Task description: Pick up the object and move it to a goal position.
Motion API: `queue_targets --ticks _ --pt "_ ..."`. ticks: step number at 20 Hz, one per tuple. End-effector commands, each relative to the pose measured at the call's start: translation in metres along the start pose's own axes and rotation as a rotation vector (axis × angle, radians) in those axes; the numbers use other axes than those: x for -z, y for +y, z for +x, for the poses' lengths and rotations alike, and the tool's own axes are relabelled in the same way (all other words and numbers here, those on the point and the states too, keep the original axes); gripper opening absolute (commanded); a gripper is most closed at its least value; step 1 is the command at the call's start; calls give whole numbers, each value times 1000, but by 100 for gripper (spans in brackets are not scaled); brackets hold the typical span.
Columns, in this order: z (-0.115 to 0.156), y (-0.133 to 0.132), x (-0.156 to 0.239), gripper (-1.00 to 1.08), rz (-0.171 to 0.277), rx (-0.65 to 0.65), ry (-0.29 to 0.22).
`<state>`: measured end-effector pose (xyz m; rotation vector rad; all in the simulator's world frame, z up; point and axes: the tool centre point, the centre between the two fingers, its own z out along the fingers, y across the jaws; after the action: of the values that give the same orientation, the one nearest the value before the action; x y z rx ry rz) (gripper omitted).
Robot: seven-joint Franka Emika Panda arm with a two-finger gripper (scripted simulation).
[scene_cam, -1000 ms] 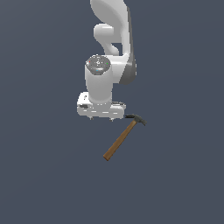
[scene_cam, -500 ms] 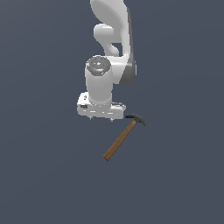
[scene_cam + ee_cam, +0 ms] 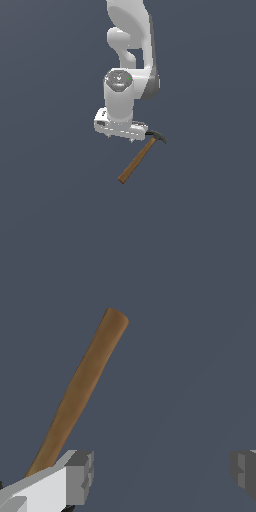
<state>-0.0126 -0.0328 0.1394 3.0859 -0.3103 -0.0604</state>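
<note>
While the approach step is in hand, gripper [image 3: 121, 138] hovers with fingers [image 3: 79, 476] apart, empty. Claw hammer [image 3: 140, 156]: flat on the surface, head just beside the gripper. Next: centre over the handle, descend, close.

Wrist joint of the arm [image 3: 120, 95] slightly rotated; gripper [image 3: 121, 138] a touch lower.
</note>
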Motion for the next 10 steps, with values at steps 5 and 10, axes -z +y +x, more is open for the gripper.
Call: queue_targets --ticks 5,10 --pt "-2 -22 -16 100 13 -134 6" --pt "-5 -40 -29 100 24 -252 11"
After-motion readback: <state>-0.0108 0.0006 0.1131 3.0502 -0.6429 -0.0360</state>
